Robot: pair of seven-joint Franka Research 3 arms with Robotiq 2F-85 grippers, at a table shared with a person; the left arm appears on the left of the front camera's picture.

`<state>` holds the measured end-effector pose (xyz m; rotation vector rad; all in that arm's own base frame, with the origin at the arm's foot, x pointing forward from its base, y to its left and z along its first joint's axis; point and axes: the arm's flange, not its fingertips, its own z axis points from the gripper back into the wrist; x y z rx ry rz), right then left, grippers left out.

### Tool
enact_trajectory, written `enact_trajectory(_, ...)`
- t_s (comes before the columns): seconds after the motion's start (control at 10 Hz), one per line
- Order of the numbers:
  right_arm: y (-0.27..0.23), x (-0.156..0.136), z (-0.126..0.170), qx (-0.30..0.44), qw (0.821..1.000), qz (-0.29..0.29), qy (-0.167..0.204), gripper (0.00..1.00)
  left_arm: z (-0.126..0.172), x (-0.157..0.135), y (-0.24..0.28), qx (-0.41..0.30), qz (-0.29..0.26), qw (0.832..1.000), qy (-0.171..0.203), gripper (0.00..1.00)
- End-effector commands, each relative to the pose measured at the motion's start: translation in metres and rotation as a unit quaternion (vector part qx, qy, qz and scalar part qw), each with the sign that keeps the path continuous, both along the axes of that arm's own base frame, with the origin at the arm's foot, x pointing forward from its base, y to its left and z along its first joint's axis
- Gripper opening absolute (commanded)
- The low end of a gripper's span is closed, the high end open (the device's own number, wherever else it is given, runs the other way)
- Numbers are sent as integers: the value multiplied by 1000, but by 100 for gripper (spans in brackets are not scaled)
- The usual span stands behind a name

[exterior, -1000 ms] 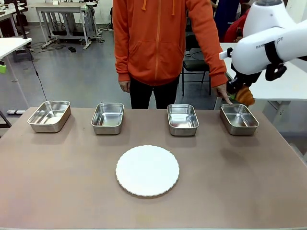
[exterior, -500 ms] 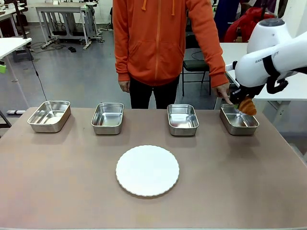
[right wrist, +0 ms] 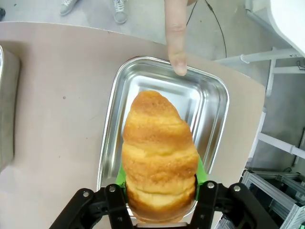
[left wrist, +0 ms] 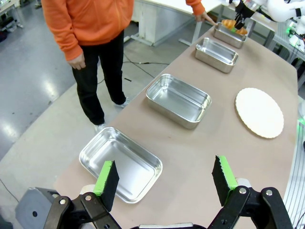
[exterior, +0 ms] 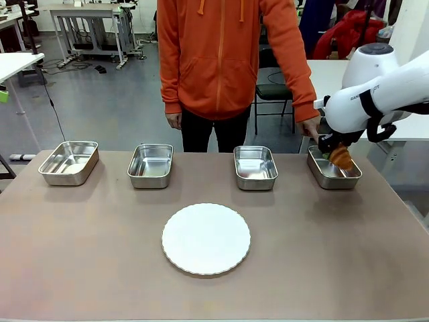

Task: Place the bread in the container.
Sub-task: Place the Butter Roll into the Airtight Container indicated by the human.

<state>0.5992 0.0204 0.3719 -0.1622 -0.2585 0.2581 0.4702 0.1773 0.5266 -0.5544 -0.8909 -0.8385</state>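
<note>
At the right of the front view, the right gripper [exterior: 337, 153] holds the bread [exterior: 342, 158], jaws clamped on its lower end, just over the pan [exterior: 334, 176] at the far right of the counter [exterior: 100, 255]. In the right wrist view the bread [right wrist: 159, 152] points its long axis along the pan's [right wrist: 212, 102] length, straight above the pan floor. A person's finger [right wrist: 177, 43] touches the far rim. The left gripper [left wrist: 164, 180] hangs wide open, well apart, at the row's other end.

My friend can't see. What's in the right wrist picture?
The right gripper holds a golden croissant over a shiny metal pan on a brown table. A person's finger points at the pan's far rim.
</note>
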Motion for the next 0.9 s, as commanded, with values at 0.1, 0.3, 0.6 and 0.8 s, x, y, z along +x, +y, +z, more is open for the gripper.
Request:
enact_trajectory(0.1, -6, 7, -2, 2, 1000, -20, -20, 100, 3, -1, -1, -2, -3, 1000, -3, 100)
enact_trajectory(0.3, -6, 9, -2, 6, 999, -18, -26, 100, 3, -1, -1, -2, -3, 1000, -3, 100)
enact_trajectory(0.6, -7, 11, 0, 13, 999, -22, -37, 100, 3, -1, -1, -2, -3, 1000, -3, 100)
enact_trajectory(0.8, -6, 6, 1, 5, 1000, -5, -23, 100, 3, -1, -1, -2, -3, 1000, -3, 100)
